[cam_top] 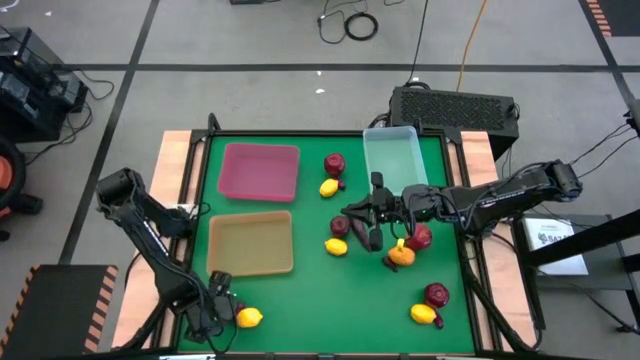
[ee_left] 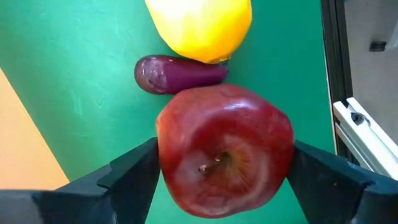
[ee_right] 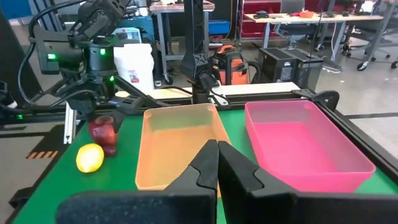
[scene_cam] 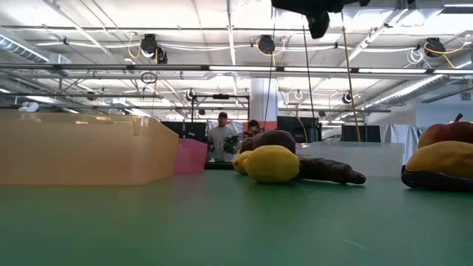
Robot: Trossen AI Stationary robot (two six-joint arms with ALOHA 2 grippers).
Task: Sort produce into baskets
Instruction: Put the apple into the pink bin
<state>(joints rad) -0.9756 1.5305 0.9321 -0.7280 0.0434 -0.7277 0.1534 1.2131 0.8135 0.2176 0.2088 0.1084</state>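
Filling the left wrist camera, a dark red apple [ee_left: 225,152] sits between the two fingers [ee_left: 134,177] of the left gripper [cam_top: 222,312], whose jaws stand wide on either side of the fruit; whether they press it or merely flank it cannot be told. Just beyond the apple lies a purple eggplant [ee_left: 177,74], and past that a yellow lemon [ee_left: 200,26], all on the green table [cam_top: 300,300] at its near left corner. From overhead the lemon shows just beside the gripper, and the tan tray [cam_top: 250,243] lies close by, farther in on the mat.

The right gripper [cam_top: 372,215] hangs over the middle of the table, its fingers [ee_right: 214,165] clenched together on nothing and pointed toward the tan tray and the maroon-pink tray [cam_top: 260,171] next to it. Around it lie loose pieces of produce: a lemon and a red fruit [cam_top: 338,235] just beside its tip, an orange fruit [cam_top: 400,255] and a dark red one [cam_top: 420,237] under the arm, another red fruit with a lemon [cam_top: 331,175] between the pink tray and the clear bin [cam_top: 392,158], and a last red-and-yellow pair [cam_top: 430,305] near the front right edge.

Two people [scene_cam: 222,140] stand in the workshop beyond the table.
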